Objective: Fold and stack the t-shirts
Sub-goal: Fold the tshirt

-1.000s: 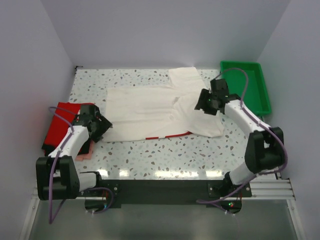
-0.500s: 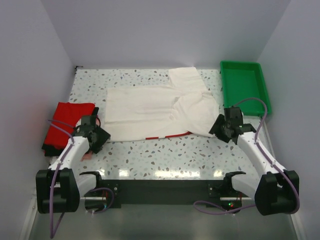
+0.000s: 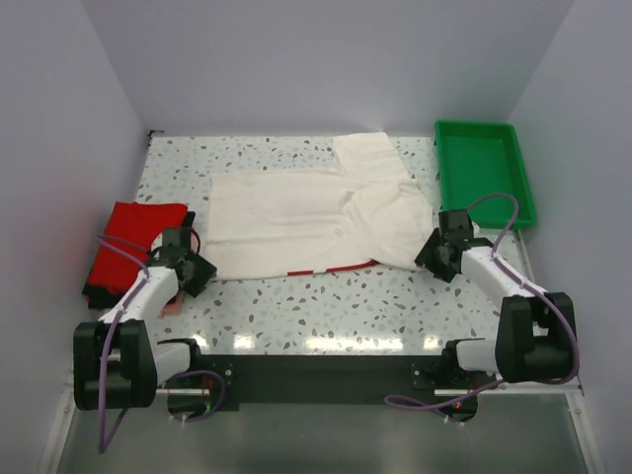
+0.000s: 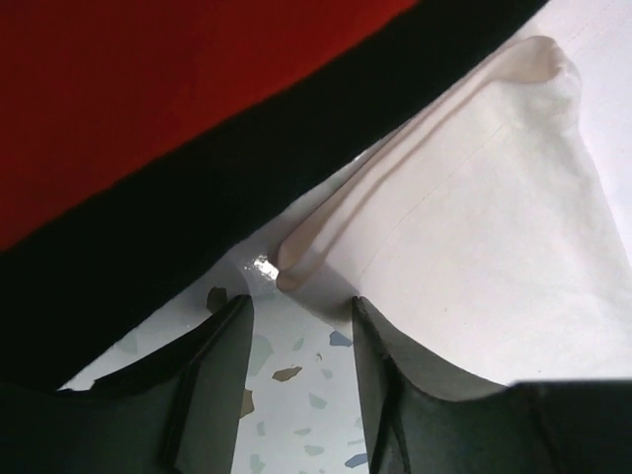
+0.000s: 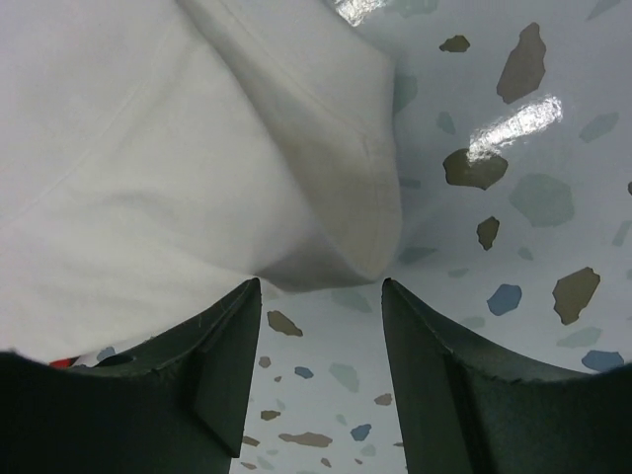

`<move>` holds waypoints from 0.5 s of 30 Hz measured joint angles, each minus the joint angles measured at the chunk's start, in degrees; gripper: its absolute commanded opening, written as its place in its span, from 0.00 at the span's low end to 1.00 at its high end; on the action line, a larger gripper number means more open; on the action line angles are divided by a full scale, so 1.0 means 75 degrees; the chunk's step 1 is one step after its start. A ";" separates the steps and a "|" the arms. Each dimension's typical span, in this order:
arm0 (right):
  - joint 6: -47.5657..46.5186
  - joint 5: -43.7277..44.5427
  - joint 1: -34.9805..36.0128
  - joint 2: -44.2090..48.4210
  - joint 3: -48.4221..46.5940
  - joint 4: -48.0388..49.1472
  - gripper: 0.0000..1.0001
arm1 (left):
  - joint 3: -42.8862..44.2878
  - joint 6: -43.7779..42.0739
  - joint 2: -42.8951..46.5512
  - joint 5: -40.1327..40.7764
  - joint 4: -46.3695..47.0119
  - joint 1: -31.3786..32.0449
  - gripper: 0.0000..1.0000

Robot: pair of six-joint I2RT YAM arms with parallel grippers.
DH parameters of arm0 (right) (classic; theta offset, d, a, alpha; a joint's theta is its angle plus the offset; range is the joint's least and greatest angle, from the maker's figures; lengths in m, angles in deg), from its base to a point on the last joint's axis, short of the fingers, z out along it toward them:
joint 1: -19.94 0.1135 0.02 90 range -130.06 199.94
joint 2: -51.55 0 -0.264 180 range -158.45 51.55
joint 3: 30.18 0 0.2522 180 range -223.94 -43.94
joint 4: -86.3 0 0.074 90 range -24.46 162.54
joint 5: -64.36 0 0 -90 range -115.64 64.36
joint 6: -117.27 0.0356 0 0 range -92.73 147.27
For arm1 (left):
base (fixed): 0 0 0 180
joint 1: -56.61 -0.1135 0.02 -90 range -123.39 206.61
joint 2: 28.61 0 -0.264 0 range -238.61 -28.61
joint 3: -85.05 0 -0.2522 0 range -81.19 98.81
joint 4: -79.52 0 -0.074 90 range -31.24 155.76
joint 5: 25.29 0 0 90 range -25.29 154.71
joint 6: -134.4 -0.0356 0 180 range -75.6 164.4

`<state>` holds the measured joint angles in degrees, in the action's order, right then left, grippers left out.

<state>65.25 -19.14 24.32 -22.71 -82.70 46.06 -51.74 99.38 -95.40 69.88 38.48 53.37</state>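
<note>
On the speckled table (image 3: 326,296), the largest item is the cream-white t-shirt (image 3: 296,212), spread flat across the middle and far part of the surface, with one sleeve reaching toward the back edge and a strip of red trim (image 3: 336,268) showing along its near hem. The green tray (image 3: 484,168) sits at the far right corner, just beside the shirt but apart from it. The red t-shirt (image 3: 133,232) lies folded at the left edge, resting on a darker shirt (image 4: 197,197) whose border shows beneath it (the wrist view confirms the layering). The left gripper (image 4: 296,306) is low at the cream shirt's near left corner, jaws parted, the cloth corner at their mouth but not pinched. The right gripper (image 5: 321,291) is low at the near right corner, jaws likewise parted, a folded edge just ahead of them, nothing held.
</note>
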 measured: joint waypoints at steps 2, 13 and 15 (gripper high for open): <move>0.0006 0.0000 -0.0035 -0.0256 0.0000 0.0192 0.51 | 0.0006 0.0017 -0.0087 0.0003 0.0137 0.0000 0.39; -0.0032 -0.0017 -0.0289 -0.0624 -0.0198 0.0434 0.05 | 0.0076 -0.0012 -0.0411 0.0055 0.0420 0.0000 0.00; -0.0090 -0.0044 -0.0463 -0.0516 -0.0283 0.0405 0.03 | 0.0216 -0.0020 -0.0475 0.0134 0.0219 0.0000 0.00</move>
<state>64.57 -19.47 20.85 -26.58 -84.82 49.10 -50.12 99.23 -98.96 70.88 40.11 53.37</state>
